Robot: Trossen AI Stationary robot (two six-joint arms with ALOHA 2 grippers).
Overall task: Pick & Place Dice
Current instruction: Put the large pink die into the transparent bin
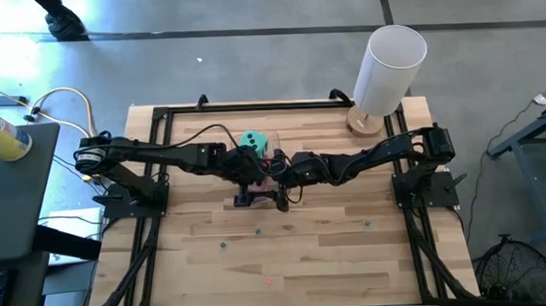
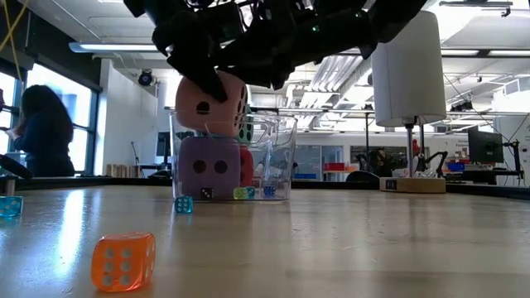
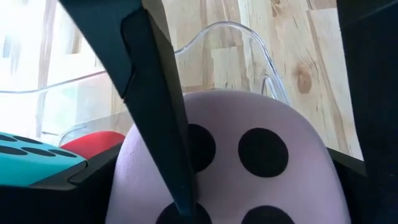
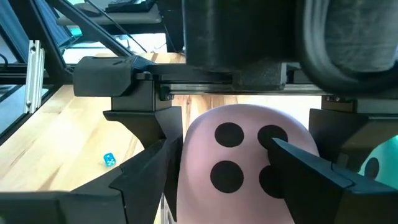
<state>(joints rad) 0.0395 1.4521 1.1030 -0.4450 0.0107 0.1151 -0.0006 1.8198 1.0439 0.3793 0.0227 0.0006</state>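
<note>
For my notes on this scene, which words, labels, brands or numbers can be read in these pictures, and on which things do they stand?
No text can be read in any view.
The spray can carries blue print, too blurred to read.
The pink die, purple die and small orange die bear only pips, no writing.

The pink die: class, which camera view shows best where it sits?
The low view: the pink die sits atop the purple die in the clear container. Both wrist views show only its pips close up; the high view hides it under the arms.
</note>
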